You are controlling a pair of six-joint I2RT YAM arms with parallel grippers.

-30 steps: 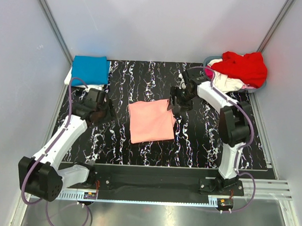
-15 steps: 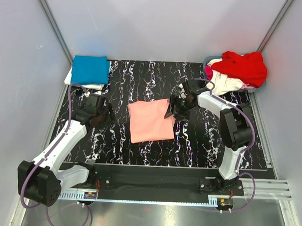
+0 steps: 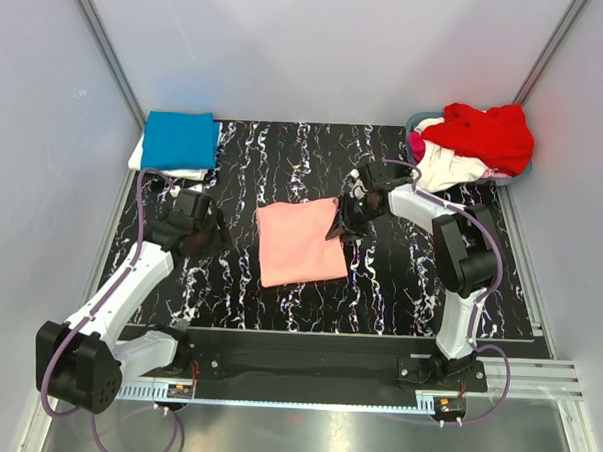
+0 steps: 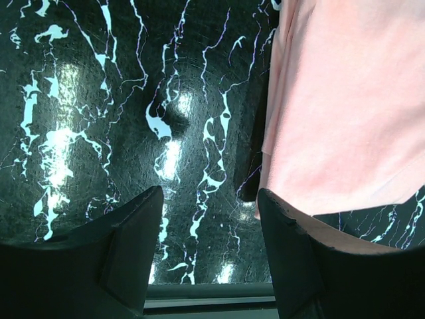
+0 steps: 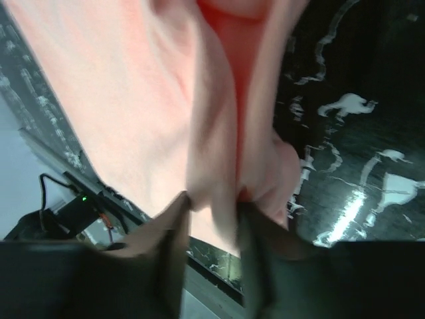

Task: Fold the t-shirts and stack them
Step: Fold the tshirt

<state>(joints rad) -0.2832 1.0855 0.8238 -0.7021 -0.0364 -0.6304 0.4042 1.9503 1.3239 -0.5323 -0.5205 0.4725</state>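
The salmon-pink t-shirt (image 3: 301,241) lies folded in a rough square on the black marbled table; it also shows in the left wrist view (image 4: 345,113) and the right wrist view (image 5: 133,100). My right gripper (image 3: 339,226) is closing on a fold of its right edge (image 5: 216,193). My left gripper (image 3: 219,225) is open and empty, low over the table left of the shirt (image 4: 209,206). A folded bright blue shirt (image 3: 180,139) lies on a white one at the back left. Red (image 3: 486,134), white (image 3: 452,169) and magenta shirts fill a basket.
The basket (image 3: 514,177) stands at the back right corner. Grey walls enclose the table on three sides. Bare marbled table (image 3: 285,155) lies behind the pink shirt and in front of it. A metal rail runs along the near edge.
My right gripper has come down and is closing on the pink shirt's right edge. My left gripper has shifted slightly nearer.
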